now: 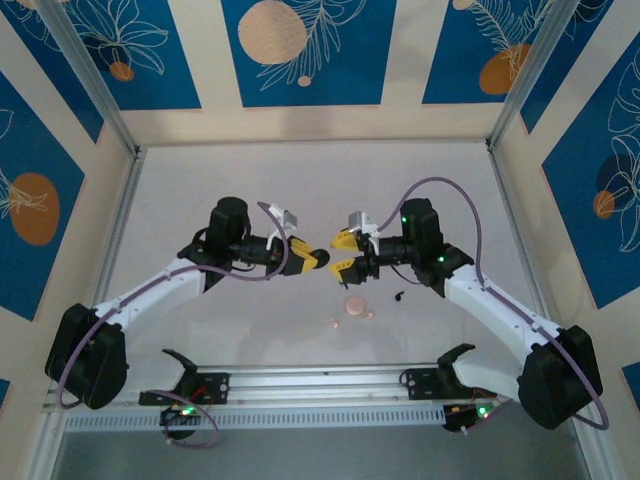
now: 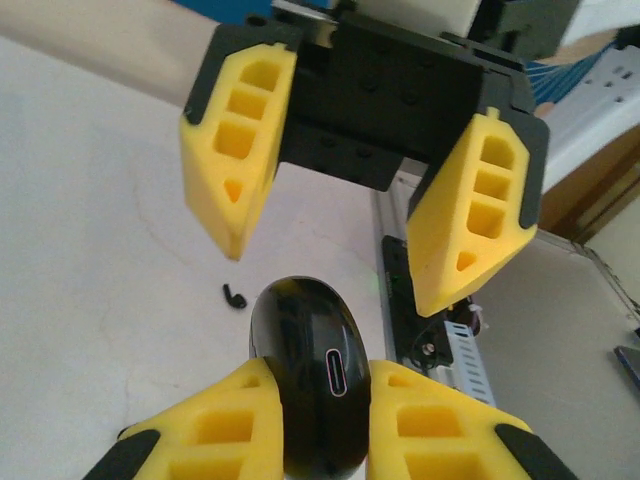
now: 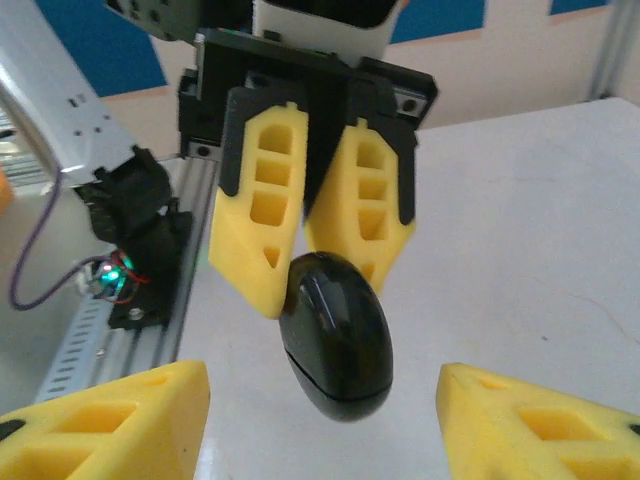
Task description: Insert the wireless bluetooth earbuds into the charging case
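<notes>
over the middle of the table (image 1: pixel 200 190), the left gripper (image 2: pixel 322 400) was clamped on the black charging case (image 2: pixel 305 330), held off the surface. facing it, the right gripper (image 2: pixel 336 272) had its jaws apart, clear of the case. a black earbud (image 2: pixel 234 297) lay on the table below, and pale pink earbuds (image 1: pixel 335 322) lay near it.

in the top view the upper half of the table (image 1: pixel 300 180) is wide free room. in the middle the left gripper (image 1: pixel 322 261) and the right gripper (image 1: pixel 340 254) meet tip to tip. the black case (image 2: pixel 305 365), pinched by the left one, fills the gap there. the right one's jaws stand apart. just below lie the pink case (image 1: pixel 354 304), two pink buds (image 1: pixel 335 322) and a black bud (image 1: pixel 400 295), in the way down low. the rail (image 1: pixel 320 378) blocks the bottom edge.
</notes>
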You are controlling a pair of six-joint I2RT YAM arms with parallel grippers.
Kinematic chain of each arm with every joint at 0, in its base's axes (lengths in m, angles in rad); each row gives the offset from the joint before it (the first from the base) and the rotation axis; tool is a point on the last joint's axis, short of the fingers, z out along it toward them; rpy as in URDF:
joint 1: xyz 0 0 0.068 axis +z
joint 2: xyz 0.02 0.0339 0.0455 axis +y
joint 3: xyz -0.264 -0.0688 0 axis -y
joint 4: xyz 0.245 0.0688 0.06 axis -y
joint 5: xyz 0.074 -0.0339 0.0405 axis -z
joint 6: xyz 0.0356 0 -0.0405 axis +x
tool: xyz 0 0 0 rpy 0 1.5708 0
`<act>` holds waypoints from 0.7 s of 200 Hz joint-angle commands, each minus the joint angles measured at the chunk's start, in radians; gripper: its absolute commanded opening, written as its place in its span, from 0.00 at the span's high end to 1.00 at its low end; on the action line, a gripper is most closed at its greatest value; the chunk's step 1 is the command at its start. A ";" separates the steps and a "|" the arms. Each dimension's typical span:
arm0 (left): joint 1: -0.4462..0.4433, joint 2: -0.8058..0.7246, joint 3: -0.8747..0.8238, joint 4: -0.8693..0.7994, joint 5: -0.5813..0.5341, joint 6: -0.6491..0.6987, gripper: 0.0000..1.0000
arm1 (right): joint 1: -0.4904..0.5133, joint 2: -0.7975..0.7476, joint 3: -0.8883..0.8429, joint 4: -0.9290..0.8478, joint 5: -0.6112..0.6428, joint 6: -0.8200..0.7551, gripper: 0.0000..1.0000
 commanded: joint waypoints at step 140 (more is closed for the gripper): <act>0.000 0.084 -0.188 1.193 -0.016 -0.617 0.84 | -0.043 0.053 -0.059 0.476 -0.124 0.518 0.45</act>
